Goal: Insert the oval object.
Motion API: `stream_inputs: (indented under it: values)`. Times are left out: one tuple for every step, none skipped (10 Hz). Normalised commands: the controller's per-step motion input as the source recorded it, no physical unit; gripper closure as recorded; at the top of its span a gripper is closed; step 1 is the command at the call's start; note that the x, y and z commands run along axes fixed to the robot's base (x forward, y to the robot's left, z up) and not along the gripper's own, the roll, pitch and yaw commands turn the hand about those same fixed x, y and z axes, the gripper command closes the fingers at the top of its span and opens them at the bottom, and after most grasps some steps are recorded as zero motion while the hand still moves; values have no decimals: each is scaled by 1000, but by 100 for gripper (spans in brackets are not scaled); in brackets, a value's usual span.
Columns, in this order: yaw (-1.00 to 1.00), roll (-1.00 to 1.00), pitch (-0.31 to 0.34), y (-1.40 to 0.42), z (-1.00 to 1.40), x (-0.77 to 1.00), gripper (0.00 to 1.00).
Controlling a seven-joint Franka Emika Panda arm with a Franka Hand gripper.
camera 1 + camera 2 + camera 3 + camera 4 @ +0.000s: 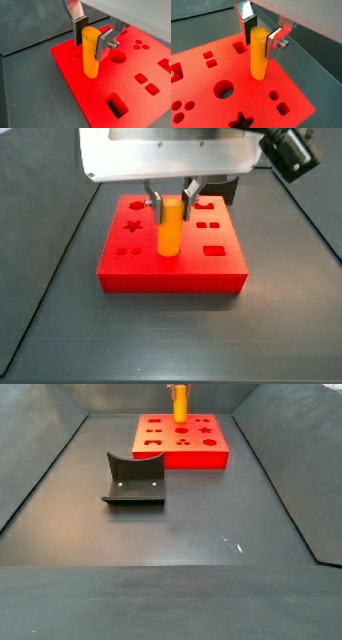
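Note:
The oval object (90, 57) is a smooth orange-yellow peg, held upright; it shows in both wrist views (258, 60) and both side views (170, 233) (178, 404). My gripper (91, 39) is shut on its upper end, one dark pad and one silver plate on either side (262, 37). The peg's lower end stands in its own hole in the top of the red block (80, 97). The block (174, 273) sits at the far end of the floor (201, 456).
The dark fixture (134, 481) stands on the grey floor in front of the red block, to its left. Sloping grey walls (40, 474) enclose the floor on both sides. A black camera body (287, 150) hangs near the gripper's housing.

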Motion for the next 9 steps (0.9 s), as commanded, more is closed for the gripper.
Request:
stream_inputs:
  values:
    - [0,80,-59,-26,-417,40,100]
    - [6,114,-93,-51,-523,37,100]
    - [0,141,-107,-80,-620,37,100]
    - [0,171,-111,-91,-686,23,100]
    - [0,206,-114,-89,-737,0,100]
    - [0,250,-91,-57,-763,0,100]
    - [0,244,-61,-14,-651,0,100]
    - [0,223,-36,0,-566,0,100]
    - [0,63,0,0,-186,26,100]
